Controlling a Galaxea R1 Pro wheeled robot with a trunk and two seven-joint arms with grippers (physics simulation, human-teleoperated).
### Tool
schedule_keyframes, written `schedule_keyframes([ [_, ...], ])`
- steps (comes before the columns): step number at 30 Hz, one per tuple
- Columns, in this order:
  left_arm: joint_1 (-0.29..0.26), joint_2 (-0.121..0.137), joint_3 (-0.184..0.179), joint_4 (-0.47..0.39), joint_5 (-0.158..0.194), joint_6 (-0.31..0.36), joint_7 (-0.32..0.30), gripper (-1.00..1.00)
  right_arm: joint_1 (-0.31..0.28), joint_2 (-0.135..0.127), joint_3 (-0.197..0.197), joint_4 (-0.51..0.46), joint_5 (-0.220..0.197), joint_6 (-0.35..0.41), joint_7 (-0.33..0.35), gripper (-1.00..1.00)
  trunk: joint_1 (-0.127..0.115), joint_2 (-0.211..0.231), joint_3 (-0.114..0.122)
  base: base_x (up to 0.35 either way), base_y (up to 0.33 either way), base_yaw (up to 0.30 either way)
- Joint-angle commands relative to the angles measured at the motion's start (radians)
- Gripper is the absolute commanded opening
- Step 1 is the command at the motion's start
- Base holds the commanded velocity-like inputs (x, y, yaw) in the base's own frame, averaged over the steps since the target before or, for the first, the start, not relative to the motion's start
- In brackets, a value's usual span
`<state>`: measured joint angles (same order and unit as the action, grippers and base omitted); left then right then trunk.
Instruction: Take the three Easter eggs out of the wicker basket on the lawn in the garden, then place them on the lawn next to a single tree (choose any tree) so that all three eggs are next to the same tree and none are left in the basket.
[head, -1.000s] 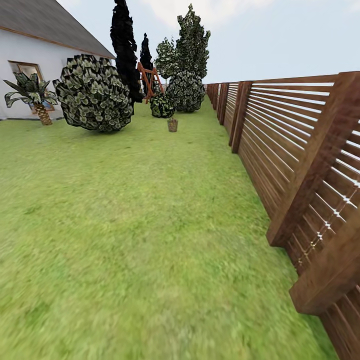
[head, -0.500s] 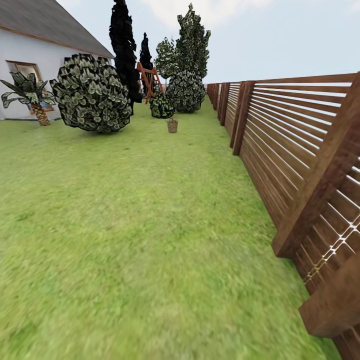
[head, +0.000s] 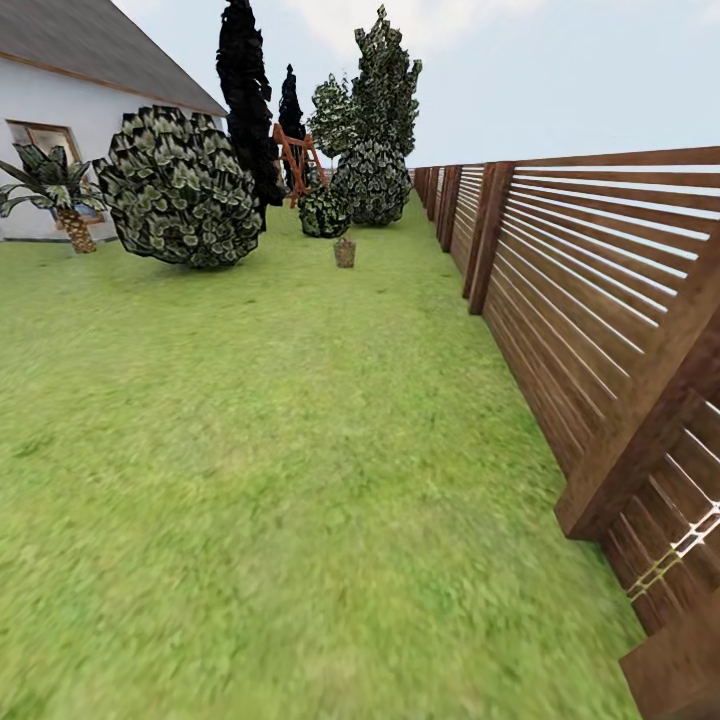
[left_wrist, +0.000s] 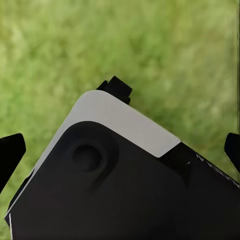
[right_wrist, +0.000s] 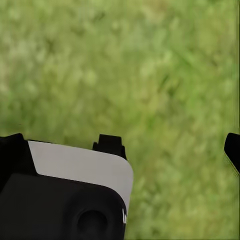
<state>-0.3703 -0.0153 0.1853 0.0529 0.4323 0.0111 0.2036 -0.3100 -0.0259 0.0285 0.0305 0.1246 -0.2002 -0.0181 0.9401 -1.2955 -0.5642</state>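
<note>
Both wrist cameras look straight down onto blurred grass, so each arm hangs low with its gripper aimed at the lawn (head: 280, 480). In the left wrist view the left gripper (left_wrist: 120, 145) shows two dark fingertips (left_wrist: 11, 152) at opposite edges of the picture, spread wide with nothing between them but a black-and-white part of the robot's body. The right gripper (right_wrist: 125, 145) reads the same way: one dark fingertip (right_wrist: 232, 150) sits at the far edge, the jaws stand wide apart and hold nothing.

From the head view, the wicker basket (head: 345, 252) stands far off on the grass, small and brown, well apart from both grippers. I cannot tell whether it holds eggs at this distance. A round bush (head: 180, 188) sits left of it, with a thin black tree (head: 248, 90) behind and a small palm (head: 62, 190) by the white house (head: 70, 110). A brown slatted fence (head: 600, 330) runs along the right side toward pale-spotted leafy trees (head: 378, 130) at the end.
</note>
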Motion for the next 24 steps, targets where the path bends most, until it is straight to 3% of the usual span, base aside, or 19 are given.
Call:
schedule_keyframes([
  [1, -0.001, 0.0, 0.008, 0.001, -0.006, 0.001, 0.004, 1.0, -0.001, 0.0, 0.002, 0.003, 0.007, -0.005, -0.002, 1.0, 0.001, 0.0, -0.001, 0.317, 0.0, 0.0],
  [24, -0.001, 0.0, 0.008, 0.001, -0.006, 0.001, 0.004, 1.0, -0.001, 0.001, 0.002, 0.003, 0.007, -0.005, -0.002, 1.0, 0.001, 0.0, -0.001, 0.317, 0.0, 0.0],
])
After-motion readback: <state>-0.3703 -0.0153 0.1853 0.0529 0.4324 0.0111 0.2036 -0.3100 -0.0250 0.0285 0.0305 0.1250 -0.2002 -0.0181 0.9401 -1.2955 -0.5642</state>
